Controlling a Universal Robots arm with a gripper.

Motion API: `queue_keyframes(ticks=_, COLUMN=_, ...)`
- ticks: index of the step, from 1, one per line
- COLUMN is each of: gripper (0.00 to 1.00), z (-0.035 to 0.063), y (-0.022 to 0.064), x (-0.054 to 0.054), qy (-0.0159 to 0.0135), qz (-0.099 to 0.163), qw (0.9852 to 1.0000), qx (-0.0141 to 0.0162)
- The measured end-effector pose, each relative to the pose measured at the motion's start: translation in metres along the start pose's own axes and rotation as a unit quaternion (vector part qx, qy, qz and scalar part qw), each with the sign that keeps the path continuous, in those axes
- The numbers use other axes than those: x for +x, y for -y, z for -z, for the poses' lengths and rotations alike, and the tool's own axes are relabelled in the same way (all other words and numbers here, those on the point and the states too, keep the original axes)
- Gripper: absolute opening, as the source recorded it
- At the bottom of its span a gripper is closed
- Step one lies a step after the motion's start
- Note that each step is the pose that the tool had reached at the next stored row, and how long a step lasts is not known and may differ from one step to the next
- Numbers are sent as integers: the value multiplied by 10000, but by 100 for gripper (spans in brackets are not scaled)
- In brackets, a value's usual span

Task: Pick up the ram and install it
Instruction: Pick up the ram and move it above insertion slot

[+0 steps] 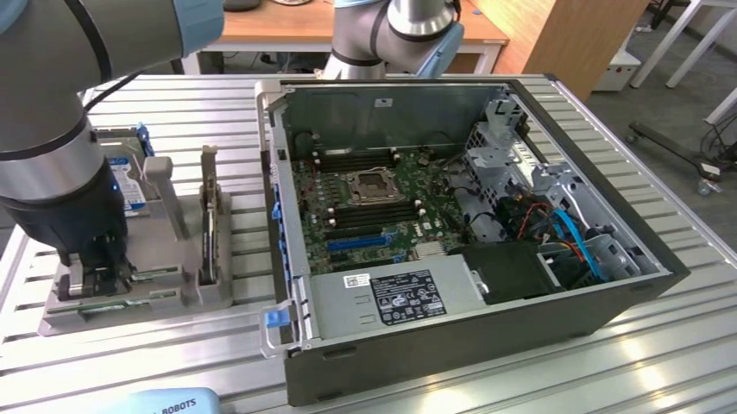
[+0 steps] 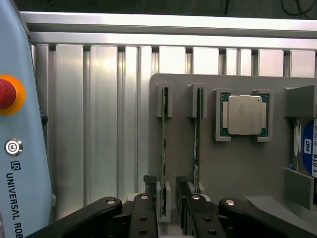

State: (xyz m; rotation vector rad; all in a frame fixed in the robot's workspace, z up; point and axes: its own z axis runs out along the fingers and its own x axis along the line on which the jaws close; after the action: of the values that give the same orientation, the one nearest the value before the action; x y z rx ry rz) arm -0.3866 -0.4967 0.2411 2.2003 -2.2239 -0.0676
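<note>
Ram [image 2: 164, 148] stood on edge in a slot of the grey holder [image 2: 237, 168], seemingly so it could be straddled; the end effector [image 2: 166, 183] hung open, jaws either side, not yet gripping.

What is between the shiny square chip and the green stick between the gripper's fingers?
A second green stick, standing on edge, in the wrist view.
</note>
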Motion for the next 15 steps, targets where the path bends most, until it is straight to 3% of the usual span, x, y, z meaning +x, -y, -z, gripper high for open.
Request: queue_keyframes(ticks=15, gripper=30, z=-232, y=9, x=40, qy=0, qz=0, qw=10000, qx=0)
